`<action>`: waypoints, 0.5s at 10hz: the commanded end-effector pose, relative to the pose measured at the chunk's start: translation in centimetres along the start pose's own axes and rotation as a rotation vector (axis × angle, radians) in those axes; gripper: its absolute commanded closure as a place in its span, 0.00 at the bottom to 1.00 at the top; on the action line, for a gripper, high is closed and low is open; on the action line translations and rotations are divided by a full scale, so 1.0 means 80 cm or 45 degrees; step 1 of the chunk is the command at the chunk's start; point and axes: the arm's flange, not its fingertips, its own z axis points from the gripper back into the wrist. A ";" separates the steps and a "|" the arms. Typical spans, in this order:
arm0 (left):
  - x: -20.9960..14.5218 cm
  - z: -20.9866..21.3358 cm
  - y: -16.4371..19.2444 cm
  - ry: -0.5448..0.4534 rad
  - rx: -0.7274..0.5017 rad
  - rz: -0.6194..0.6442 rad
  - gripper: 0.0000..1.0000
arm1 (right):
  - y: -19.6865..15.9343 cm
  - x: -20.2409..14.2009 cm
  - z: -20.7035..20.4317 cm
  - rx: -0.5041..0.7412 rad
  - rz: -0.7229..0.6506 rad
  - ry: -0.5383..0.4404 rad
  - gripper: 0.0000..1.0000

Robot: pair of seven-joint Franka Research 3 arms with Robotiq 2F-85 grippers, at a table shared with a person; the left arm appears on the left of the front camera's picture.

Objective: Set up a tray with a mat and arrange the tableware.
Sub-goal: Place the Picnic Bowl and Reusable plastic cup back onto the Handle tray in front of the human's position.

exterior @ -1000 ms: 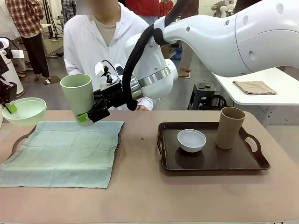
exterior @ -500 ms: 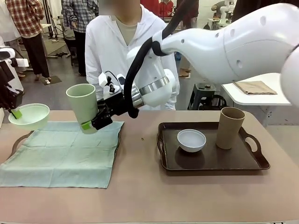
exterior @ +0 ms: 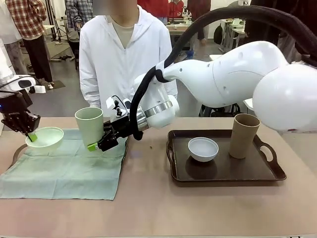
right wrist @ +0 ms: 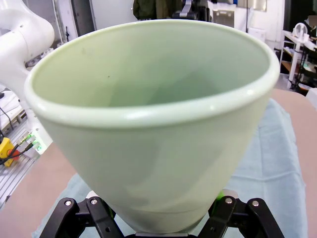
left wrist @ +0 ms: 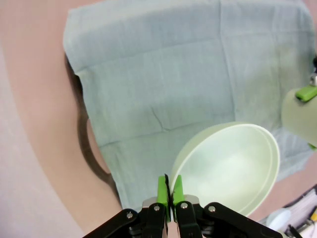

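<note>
A pale green mat (exterior: 69, 168) lies over the left tray (exterior: 16, 151), whose dark handle (left wrist: 85, 144) shows at the mat's edge. My left gripper (exterior: 32, 136) is shut on the rim of the pale green bowl (exterior: 47, 138), held low over the mat's far left part. The left wrist view shows its green pads (left wrist: 163, 191) pinching the rim of that bowl (left wrist: 228, 166) above the mat (left wrist: 163, 74). My right gripper (exterior: 95, 145) grips the pale green cup (exterior: 89, 126) near its base, upright at the mat's far right corner. This cup (right wrist: 153, 114) looms large in the right wrist view.
A second brown tray (exterior: 225, 173) at the right holds a white bowl (exterior: 203, 148) and a tall tan cup (exterior: 243, 135). A person in a white coat (exterior: 119, 54) stands at the far side. My right arm (exterior: 223, 84) spans the table's far half.
Both arms have come down and moved right. The bowl sank from above the table's left edge to just over the mat, and the cup dropped toward the mat's far right corner.
</note>
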 end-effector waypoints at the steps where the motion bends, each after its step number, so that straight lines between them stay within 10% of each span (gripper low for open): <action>1: 0.005 0.000 -0.001 0.006 -0.007 0.015 0.96 | -0.001 0.013 0.000 -0.050 0.006 0.067 0.20; 5: 0.002 -0.012 -0.003 -0.026 0.009 0.004 0.96 | -0.004 -0.004 -0.008 0.064 0.033 -0.012 0.20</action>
